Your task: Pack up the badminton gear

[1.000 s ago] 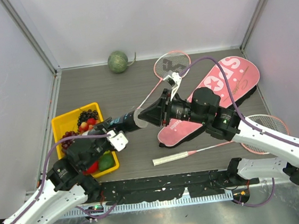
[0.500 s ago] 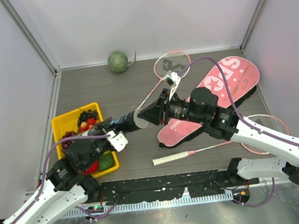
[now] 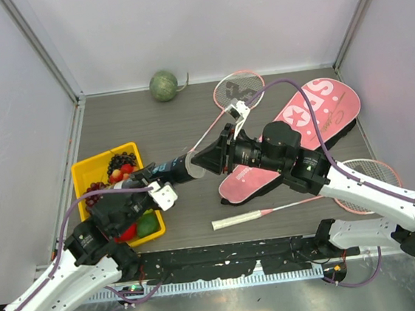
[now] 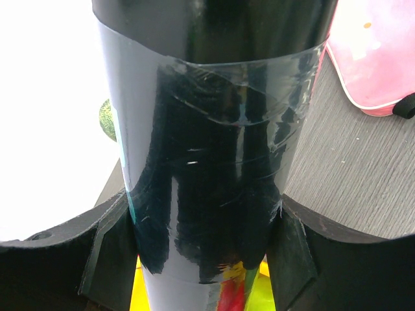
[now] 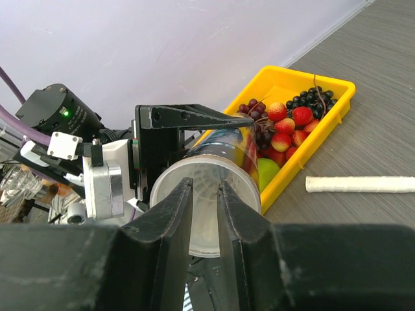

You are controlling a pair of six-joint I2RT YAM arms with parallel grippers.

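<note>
Spanning the worktop's left-centre, the black tube (image 3: pixel 166 169) is clamped by the left gripper (image 3: pixel 153 185); the left wrist view shows both fingers (image 4: pixel 110 253) pressed against its sides. The right gripper (image 3: pixel 208 159) meets the tube's mouth. The right wrist view shows its fingers (image 5: pixel 170 223) narrowly apart; whether they pinch anything cannot be told. The overhead and left wrist views show the pink bag (image 3: pixel 328 105), towards the far right corner.

The left arm (image 3: pixel 61 278) and right arm (image 3: pixel 378 193) are clad in white with black joints; purple cables (image 3: pixel 312 112) are strung alongside; the right gripper (image 5: pixel 204 186) is black.
</note>
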